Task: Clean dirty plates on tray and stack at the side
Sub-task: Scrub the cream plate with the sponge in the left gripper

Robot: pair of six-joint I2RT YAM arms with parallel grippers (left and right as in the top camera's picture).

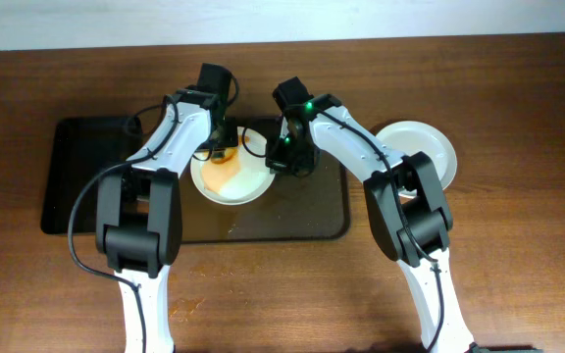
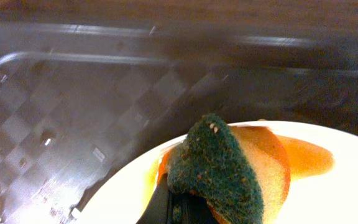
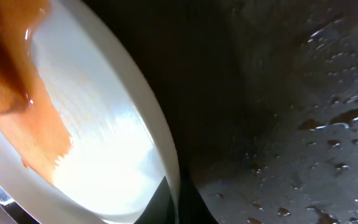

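Green-faced sponge (image 2: 219, 165) hides most of the left pincer (image 2: 174, 210) clamped on it; the cropped right pincer (image 3: 176, 202) pinches the plate (image 3: 104, 149) by its rim.

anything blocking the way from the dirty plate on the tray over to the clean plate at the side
Only the right arm: it lies over the tray and the table between the dirty plate and the clean plate. The right gripper, shut on the dirty plate's rim, reaches over that stretch.

Left fingers (image 2: 159, 206) mostly hidden under sponge (image 2: 219, 168), dirty plate (image 2: 328, 196) cut off by lower edge; tray (image 2: 73, 130) blurred at its far rim
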